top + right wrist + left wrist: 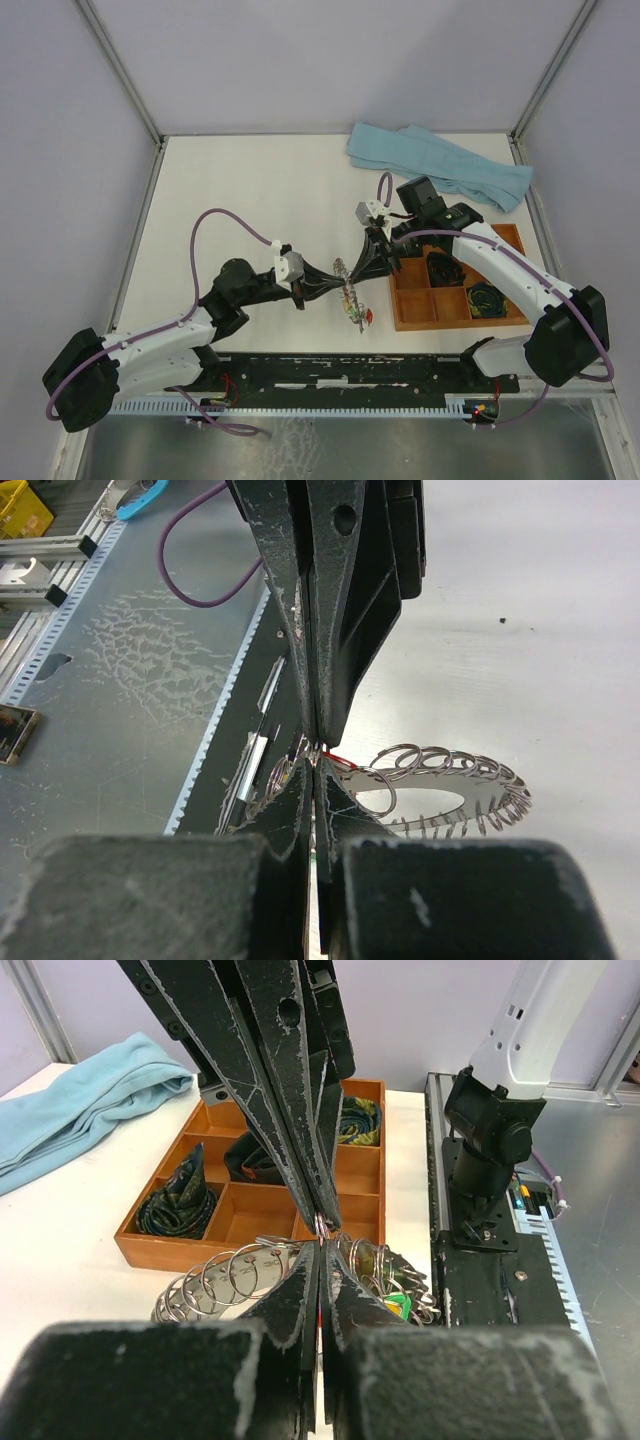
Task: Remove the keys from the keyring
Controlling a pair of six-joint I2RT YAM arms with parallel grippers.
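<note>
Closed tight, my left gripper (320, 1235) and right gripper (316, 756) each pinch the keyring (228, 1276); green and red keys (398, 1305) hang on it, so I judge removal not yet accomplished.

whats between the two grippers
The keyring, pinched by the left gripper and right gripper, tips nearly meeting. Clearest in the top view.
</note>
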